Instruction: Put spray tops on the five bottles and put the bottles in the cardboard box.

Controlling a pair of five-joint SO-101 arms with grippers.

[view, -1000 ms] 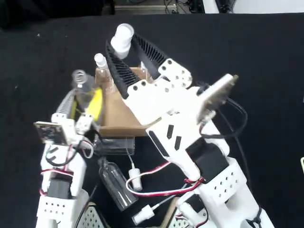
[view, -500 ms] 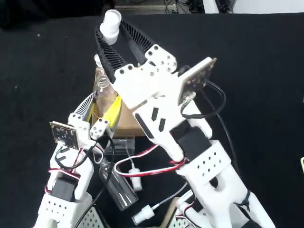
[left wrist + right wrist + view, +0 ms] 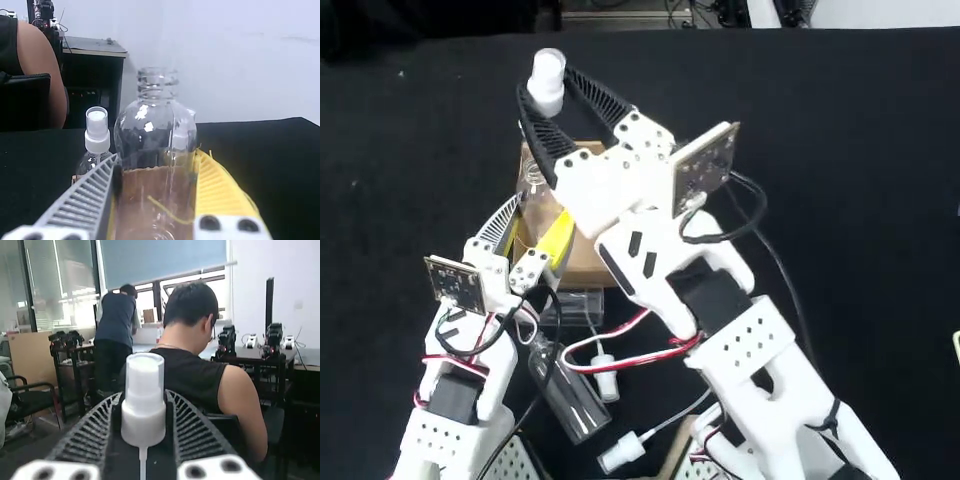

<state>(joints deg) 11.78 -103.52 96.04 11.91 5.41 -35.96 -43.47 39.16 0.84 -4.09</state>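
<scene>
Brown cardboard box [image 3: 582,258]: centre left of the high view, beneath both arms, ready to receive bottles.
Right gripper [image 3: 548,92]: upper left, clenched on white plastic spray top [image 3: 144,400], tube down for capping.
Left gripper [image 3: 535,215]: grasps clear plastic bottle [image 3: 155,145] upright over the box, steadying its open neck.

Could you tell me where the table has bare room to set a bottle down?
The black table lies bare right of the right arm and left of the cardboard box. It is crowded between the two arms, where lying bottles and loose spray tops sit among cables.
</scene>
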